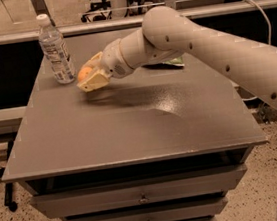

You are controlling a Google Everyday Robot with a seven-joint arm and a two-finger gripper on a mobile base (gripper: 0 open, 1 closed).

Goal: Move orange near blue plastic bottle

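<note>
The orange (84,73) is a small round fruit held between the cream fingers of my gripper (89,76), just above the grey tabletop. The gripper is shut on it and reaches in from the right on a long white arm. The blue plastic bottle (55,49), clear and ribbed with a white cap and pale label, stands upright at the table's back left. The orange is just right of the bottle's base, a small gap apart.
A green crinkled chip bag (174,62) lies at the back of the grey table (131,133), mostly hidden behind my arm. Drawers sit under the tabletop. A rail and glass panels run behind the table.
</note>
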